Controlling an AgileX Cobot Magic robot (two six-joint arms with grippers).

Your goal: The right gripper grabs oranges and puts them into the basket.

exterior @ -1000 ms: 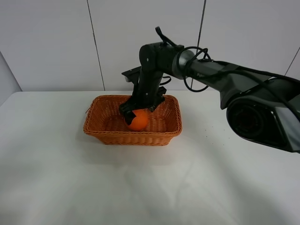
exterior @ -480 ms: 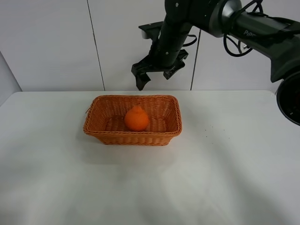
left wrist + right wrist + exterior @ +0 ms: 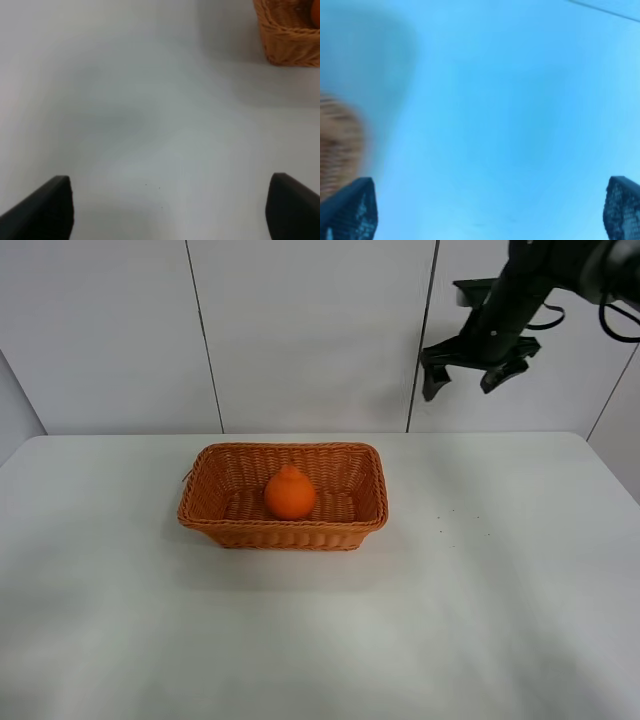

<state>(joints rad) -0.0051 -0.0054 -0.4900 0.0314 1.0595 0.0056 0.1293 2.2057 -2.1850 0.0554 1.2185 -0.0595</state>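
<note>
The orange [image 3: 290, 493] sits upright inside the woven wicker basket [image 3: 210, 516] at the back middle of the white table. My right gripper [image 3: 465, 383] is open and empty, raised high above the table to the right of the basket, in front of the wall. In the blurred right wrist view its fingertips [image 3: 350, 207] stand wide apart, with the basket [image 3: 337, 145] a blur at one side. My left gripper [image 3: 170, 210] is open over bare table, and the basket's corner [image 3: 287, 37] shows ahead of it. The left arm is out of the exterior view.
The white table [image 3: 320, 640] spreads around the basket. A white panelled wall [image 3: 300, 330] stands behind the table.
My right gripper let go of the orange in the basket, rose, and swung up and to the right. The orange stays in the basket.
</note>
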